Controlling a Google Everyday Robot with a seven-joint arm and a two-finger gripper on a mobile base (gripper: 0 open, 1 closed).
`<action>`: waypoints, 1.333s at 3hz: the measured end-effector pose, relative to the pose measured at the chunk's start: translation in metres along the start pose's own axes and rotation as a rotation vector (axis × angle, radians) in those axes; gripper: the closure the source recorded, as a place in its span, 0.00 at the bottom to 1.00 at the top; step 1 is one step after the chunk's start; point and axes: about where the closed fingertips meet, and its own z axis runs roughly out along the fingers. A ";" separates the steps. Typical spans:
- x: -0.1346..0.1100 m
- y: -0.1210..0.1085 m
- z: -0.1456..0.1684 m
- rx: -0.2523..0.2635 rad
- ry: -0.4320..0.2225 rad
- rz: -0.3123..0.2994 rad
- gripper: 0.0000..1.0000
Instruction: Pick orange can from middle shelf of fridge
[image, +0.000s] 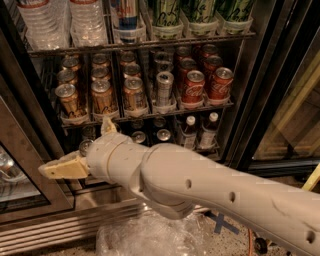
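Several orange cans stand in rows on the left of the middle shelf (150, 114); the front ones are at left (68, 100), centre (102, 96) and right (134, 93). My gripper (75, 146) is open and empty, below and in front of the shelf's left end. One cream finger (60, 169) points left and the other (106, 125) points up just under the shelf rail. The white arm (200, 190) crosses the lower part of the view from the right. The fridge (260, 100) is open, with its dark interior showing.
A slim silver can (164, 87) and red Coca-Cola cans (194, 87) fill the shelf's right side. Water bottles (50, 20), a blue can (127, 15) and green cans (200, 12) stand above. Capped bottles (187, 132) stand below. Crumpled clear plastic (150, 237) lies on the floor.
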 end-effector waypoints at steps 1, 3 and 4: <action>0.001 0.050 0.027 -0.030 -0.045 0.012 0.00; -0.003 0.144 0.075 -0.029 -0.056 0.011 0.00; 0.015 0.155 0.083 0.044 -0.031 0.056 0.00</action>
